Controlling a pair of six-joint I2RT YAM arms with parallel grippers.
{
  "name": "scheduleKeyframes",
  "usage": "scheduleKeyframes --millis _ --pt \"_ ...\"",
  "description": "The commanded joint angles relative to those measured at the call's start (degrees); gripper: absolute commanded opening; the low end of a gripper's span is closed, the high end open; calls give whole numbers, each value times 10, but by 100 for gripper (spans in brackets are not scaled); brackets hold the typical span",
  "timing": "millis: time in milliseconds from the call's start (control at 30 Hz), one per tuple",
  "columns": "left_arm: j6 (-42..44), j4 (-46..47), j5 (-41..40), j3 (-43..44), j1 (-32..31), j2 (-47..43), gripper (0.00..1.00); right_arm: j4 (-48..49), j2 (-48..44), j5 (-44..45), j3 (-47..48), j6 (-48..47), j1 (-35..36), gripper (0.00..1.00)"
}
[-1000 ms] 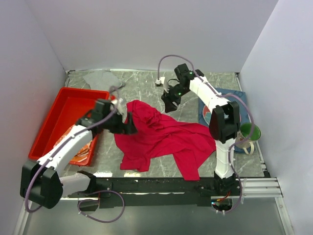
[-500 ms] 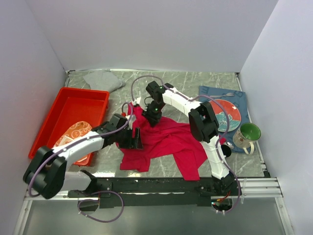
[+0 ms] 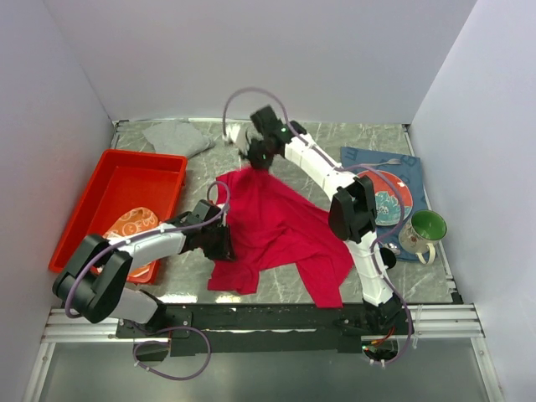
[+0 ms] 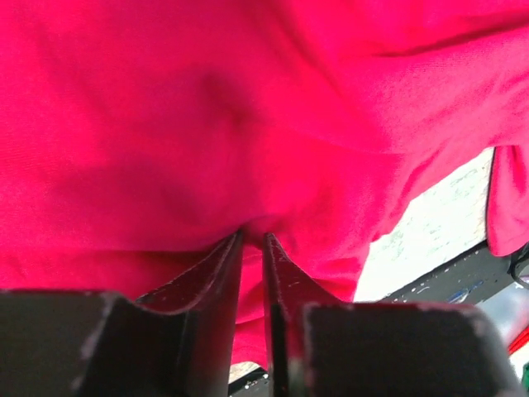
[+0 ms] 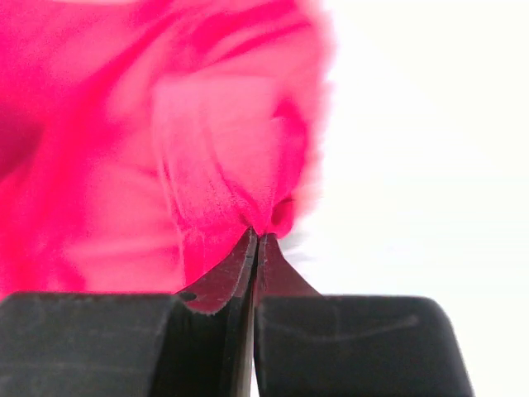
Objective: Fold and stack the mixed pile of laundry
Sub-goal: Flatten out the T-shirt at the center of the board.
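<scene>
Right gripper [image 3: 255, 159] has shifted to upper centre, pinching the crimson shirt [image 3: 276, 226] by its top edge — left gripper [image 3: 219, 244] clamps its left hem, fingertips in plain view.

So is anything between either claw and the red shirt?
Nothing visible does. The right claw is shut on the crimson shirt at its far edge, the left claw at its left side.

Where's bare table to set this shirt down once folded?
Bare marble table lies along the far wall, between the right gripper and the blue placemat. A smaller strip lies at the near edge, between the red tray and the crimson shirt. Crowded on the right: placemat, plate, green mug.
</scene>
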Motion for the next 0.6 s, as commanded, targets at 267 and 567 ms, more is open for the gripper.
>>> scheduleKeyframes --millis 267,567 --pt "-2 -100 -157 54 2 -168 66 396 56 252 74 -37 -30 85" --pt "115 -89 11 120 117 -79 84 -112 -146 -267 -159 -258 -98 81"
